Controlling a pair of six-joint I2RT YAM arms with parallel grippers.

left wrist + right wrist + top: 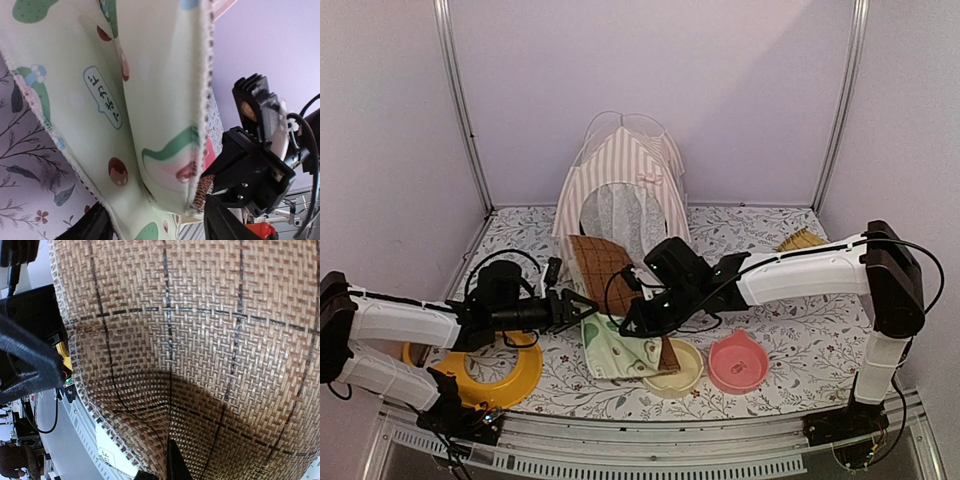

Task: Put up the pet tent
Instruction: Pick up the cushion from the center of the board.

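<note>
Green cloth [150,75] — a speech bubble [102,97] of Japanese script.

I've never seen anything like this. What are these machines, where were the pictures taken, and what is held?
Two robot arms stand at a flowery table. The wide picture looks down from above; the others come from wrist cameras. At the back stands a pink-and-white striped fabric pet tent. A yellow ring, a cream bowl and a pink bowl lie nearer. The right gripper grips a brown quilted mat with a green printed underside; the left gripper is open close by.
</note>
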